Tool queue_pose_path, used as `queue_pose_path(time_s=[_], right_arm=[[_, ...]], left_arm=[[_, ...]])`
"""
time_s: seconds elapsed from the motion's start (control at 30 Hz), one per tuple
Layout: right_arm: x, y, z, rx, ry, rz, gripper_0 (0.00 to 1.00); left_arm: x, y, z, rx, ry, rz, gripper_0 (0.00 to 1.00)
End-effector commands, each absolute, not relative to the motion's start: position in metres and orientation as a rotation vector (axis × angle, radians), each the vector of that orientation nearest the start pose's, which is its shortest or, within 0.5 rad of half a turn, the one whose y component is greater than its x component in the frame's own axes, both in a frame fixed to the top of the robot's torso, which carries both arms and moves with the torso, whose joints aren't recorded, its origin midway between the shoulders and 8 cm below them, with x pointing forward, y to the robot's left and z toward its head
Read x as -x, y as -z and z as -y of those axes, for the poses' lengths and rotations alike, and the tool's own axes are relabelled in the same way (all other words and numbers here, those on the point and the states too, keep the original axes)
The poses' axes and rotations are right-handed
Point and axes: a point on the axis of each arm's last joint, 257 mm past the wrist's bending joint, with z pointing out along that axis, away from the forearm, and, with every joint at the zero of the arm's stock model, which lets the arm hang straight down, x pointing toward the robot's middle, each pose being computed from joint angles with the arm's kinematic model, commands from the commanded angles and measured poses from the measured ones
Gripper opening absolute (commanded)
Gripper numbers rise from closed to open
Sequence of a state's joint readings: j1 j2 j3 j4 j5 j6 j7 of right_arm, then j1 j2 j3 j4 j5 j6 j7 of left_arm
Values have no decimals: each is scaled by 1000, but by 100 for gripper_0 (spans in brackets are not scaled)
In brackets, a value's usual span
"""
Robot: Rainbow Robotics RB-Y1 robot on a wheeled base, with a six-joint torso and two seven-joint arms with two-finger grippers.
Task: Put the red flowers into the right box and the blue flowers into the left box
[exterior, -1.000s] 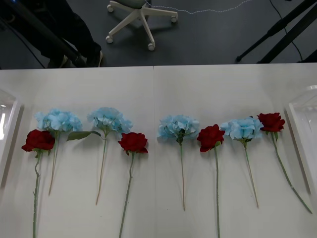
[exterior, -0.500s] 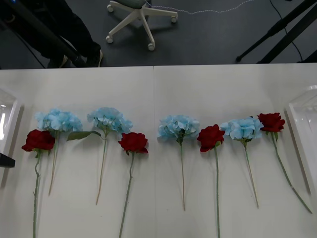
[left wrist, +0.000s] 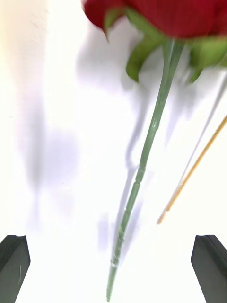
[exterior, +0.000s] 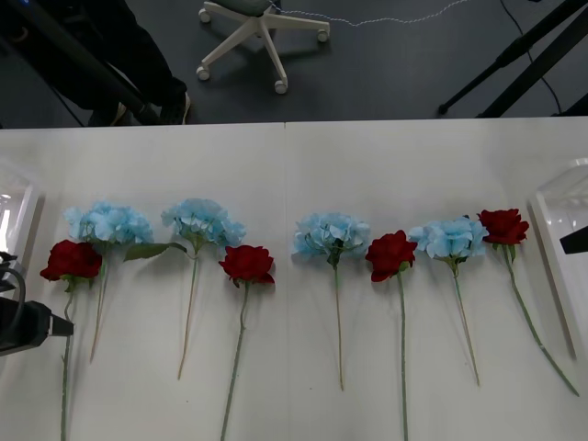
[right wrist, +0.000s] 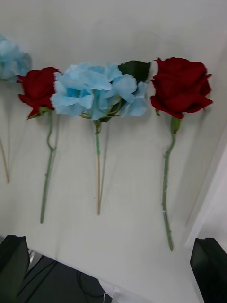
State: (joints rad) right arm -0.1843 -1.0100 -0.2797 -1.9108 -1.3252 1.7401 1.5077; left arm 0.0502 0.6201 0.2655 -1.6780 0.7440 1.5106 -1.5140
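Observation:
Several red roses and several blue hydrangeas lie in a row on the white table, stems toward me. The leftmost red rose (exterior: 71,260) has my left gripper (exterior: 55,323) low beside its stem; in the left wrist view that gripper (left wrist: 113,265) is open, with the green stem (left wrist: 146,156) running between its fingers. My right gripper (exterior: 574,241) is at the right edge over the right box (exterior: 562,207). It is open (right wrist: 113,270), facing the rightmost red rose (right wrist: 181,87) and the blue hydrangea (right wrist: 97,92) beside it. The left box (exterior: 11,220) is at the left edge.
A tan stem (left wrist: 191,173) of the leftmost blue hydrangea (exterior: 110,223) lies close beside the rose stem. Another red rose (right wrist: 39,87) lies past the hydrangea. An office chair base (exterior: 262,23) and tripod legs (exterior: 514,60) stand on the floor beyond the table.
My left arm has come into the front view at the left edge, up to the leftmost rose's stem. A tip of my right arm now shows over the right box. The flowers have not moved.

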Motion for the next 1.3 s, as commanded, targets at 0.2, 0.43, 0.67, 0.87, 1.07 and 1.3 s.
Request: queue_pose_path(time_s=[0.2,0.43,0.67,0.87,1.07,1.3], right_arm=[[-401,171,371,157,-128,-2739,100],[-414,200,384,23,19,-2730,100],[-431,229,388,42,91,-2708,100],[-445,250,391,19,81,-2696,100],[-457,269,399,32,125,-2677,100],[-467,287,401,28,130,-2662,100]], left_arm=[[-355,370,-414,96,100,-2854,100],[-362,371,-422,97,65,-2828,100],[-375,386,-418,93,83,-2811,100],[-375,394,-411,89,96,-2813,100],[-378,403,-412,96,88,-2808,100],[-383,410,-420,89,63,-2804,100]])
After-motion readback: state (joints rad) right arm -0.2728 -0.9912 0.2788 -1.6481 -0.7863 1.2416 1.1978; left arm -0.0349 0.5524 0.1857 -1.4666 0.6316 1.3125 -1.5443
